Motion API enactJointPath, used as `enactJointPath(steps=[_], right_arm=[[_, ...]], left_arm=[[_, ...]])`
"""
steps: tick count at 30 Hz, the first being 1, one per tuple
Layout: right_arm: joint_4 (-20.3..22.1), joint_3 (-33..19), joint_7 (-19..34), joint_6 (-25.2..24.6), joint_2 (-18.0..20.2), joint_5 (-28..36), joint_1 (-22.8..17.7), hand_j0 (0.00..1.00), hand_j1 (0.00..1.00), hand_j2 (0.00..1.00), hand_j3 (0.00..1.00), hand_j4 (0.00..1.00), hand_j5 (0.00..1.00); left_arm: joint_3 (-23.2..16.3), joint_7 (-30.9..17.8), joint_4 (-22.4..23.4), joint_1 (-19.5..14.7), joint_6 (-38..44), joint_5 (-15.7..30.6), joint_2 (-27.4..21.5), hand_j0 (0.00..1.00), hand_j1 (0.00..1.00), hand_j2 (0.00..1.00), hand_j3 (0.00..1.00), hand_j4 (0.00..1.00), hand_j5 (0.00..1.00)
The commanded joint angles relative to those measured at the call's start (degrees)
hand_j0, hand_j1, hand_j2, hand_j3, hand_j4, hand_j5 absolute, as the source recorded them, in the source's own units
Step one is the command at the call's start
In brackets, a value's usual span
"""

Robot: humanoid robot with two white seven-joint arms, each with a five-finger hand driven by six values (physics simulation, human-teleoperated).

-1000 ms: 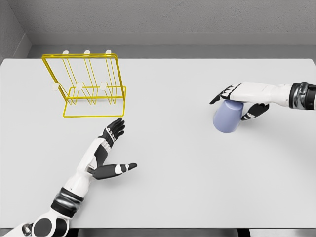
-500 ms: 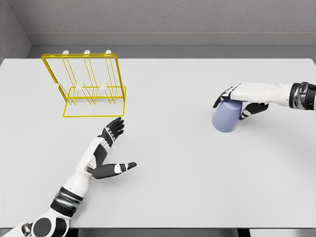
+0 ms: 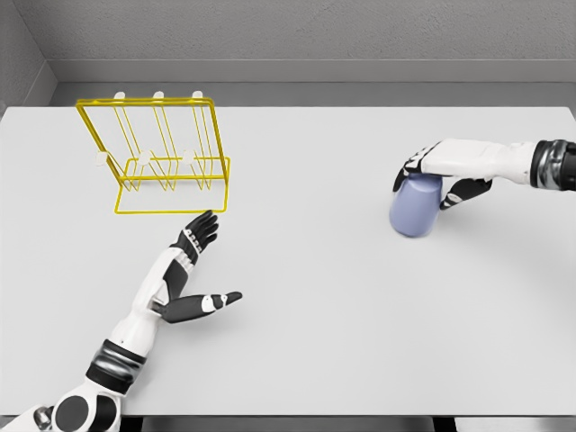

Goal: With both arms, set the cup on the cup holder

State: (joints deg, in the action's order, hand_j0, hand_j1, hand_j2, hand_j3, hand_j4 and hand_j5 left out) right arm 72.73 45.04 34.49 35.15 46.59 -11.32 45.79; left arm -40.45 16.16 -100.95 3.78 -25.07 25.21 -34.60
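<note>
Right hand [image 3: 438,173] now clamped round cup [image 3: 414,206] (fingers closed since), ready for lifting; left hand [image 3: 191,261] open, empty

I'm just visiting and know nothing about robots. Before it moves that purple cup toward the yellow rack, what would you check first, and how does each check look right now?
1. Right hand wrapped around the cup: ok, fingers curl over its top and side.
2. Cup lifted off the table: cannot tell from this one view.
3. Left hand free to receive the cup: ok, open, holding nothing, lying near the rack.
4. Rack standing upright: ok, at the table's far left.
5. Pegs free: ok, no cup hangs there.
6. Path between cup and rack: ok, nothing lies between them.
</note>
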Motion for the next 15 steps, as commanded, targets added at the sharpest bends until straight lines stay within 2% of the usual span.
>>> enactJointPath(steps=[1, 15], right_arm=[[0.66, -0.04, -0.12, -0.15, 0.08, 0.42, 0.0, 0.66, 0.66, 0.66, 0.66, 0.66, 0.66], [4.17, -0.22, -0.39, -0.15, -0.27, 0.51, 0.79, 0.66, 0.66, 0.66, 0.66, 0.66, 0.66]], left_arm=[[0.11, -0.07, -0.04, 0.0, 0.02, -0.16, -0.12, 1.0, 1.0, 1.0, 1.0, 1.0, 1.0], [0.37, -0.07, -0.04, 0.0, 0.11, -0.16, -0.55, 1.0, 1.0, 1.0, 1.0, 1.0, 1.0]])
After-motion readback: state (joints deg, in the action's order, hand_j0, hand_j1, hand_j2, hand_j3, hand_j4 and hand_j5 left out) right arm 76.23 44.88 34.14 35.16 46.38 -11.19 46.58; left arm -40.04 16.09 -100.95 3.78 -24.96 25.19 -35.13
